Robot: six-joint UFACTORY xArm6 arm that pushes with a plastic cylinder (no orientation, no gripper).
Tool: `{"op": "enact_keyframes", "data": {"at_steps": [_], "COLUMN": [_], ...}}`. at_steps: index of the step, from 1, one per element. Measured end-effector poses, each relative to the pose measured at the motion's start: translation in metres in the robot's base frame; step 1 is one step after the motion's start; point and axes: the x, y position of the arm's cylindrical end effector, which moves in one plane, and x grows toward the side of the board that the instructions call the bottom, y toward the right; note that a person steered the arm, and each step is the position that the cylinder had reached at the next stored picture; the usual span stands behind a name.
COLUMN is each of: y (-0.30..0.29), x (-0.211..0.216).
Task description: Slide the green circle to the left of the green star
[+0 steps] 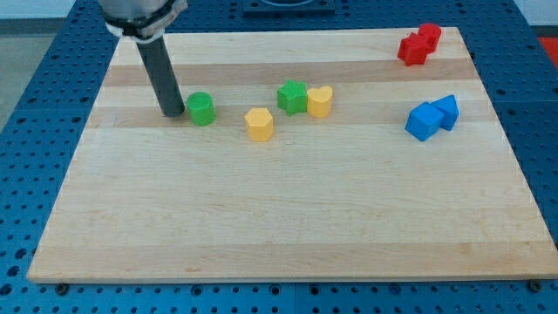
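In the upper left of the frame my tip (pixel 174 113) rests on the wooden board (pixel 279 227), just to the left of the green circle (pixel 201 108) and close enough that I cannot tell whether they touch; it is a bare rod with nothing clamped on it. The green circle lies well to the left of the green star (pixel 293 96), which touches a yellow heart (pixel 320 101) on its right, with a yellow hexagon (pixel 259 124) lower between circle and star. Two red blocks (pixel 418 44) sit in the upper right corner and two blue blocks (pixel 432 118) below them.
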Motion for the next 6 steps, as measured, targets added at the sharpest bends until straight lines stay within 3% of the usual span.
{"op": "enact_keyframes", "data": {"at_steps": [6], "y": [0.108], "x": [-0.029]}}
